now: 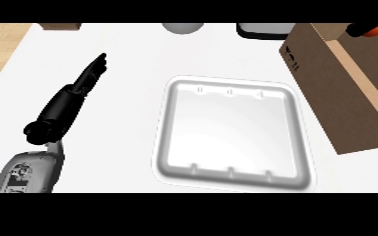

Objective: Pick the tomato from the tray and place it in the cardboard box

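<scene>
Resting left of the tray (235,134), the left hand (70,100) keeps straight fingers.

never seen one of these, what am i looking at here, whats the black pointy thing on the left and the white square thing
This is one picture, taken as from a humanoid robot's head, looking steeply down at a white counter. The black pointy thing is the robot's left hand on a grey forearm, fingers straight, holding nothing, lying over the counter at the view's left. The white square thing is a shallow tray in the middle; nothing shows inside it. At the right stands a brown cardboard box. Above the box, at the top right corner, a bit of orange-red peeks in; it may be the tomato, but too little shows to tell. The right hand is not in view. A few things sit cut off along the far edge.
</scene>
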`<state>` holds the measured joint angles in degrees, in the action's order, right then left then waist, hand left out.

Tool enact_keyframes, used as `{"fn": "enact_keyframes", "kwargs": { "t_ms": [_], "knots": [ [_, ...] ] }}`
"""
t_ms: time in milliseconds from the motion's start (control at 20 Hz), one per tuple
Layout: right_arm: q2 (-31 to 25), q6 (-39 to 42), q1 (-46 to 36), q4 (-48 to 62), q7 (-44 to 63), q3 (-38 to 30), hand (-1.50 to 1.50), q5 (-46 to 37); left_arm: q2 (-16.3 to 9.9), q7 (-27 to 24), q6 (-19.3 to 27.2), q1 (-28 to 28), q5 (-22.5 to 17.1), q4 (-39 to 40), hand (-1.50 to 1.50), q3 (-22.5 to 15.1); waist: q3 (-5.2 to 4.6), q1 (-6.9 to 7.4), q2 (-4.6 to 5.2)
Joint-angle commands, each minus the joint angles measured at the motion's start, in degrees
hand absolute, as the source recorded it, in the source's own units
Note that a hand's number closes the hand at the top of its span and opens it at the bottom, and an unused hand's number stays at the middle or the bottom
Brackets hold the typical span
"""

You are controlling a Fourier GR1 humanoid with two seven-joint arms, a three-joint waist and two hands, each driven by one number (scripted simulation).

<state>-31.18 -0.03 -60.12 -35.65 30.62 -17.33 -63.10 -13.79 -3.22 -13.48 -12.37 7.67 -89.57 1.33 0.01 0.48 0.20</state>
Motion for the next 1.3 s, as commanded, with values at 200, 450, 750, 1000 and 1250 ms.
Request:
{"fn": "enact_keyframes", "kwargs": {
  "t_ms": [200,450,750,1000,1250],
  "knots": [
    [-7.1,15.5,-0.8,7.2,-5.9,-2.4,1.5,4.6,0.3,-0.2,-0.3,-0.6,0.3,1.4,0.0,0.3,-0.01,0.14,0.02],
    [-9.5,17.3,6.3,10.8,-15.1,-4.5,-1.5,7.5,1.3,-0.5,1.0,-0.5,1.7,1.0,0.0,-0.3,0.04,-0.14,0.08],
    [-6.0,12.4,7.7,5.7,-23.1,-6.5,-1.5,12.0,-0.5,-1.5,-1.9,1.5,-0.5,-0.2,0.0,1.3,0.03,-0.09,-0.1],
    [-3.3,0.4,2.2,1.3,-26.2,-22.1,-1.5,26.2,1.1,-0.4,0.3,0.6,1.0,0.9,0.0,0.6,0.34,-0.85,-0.23],
    [-3.3,-5.6,4.4,1.0,-26.9,-33.1,-1.5,35.7,1.0,-0.5,-0.1,2.2,1.2,-0.5,0.0,0.0,0.14,-0.53,-0.26]
  ]
}}
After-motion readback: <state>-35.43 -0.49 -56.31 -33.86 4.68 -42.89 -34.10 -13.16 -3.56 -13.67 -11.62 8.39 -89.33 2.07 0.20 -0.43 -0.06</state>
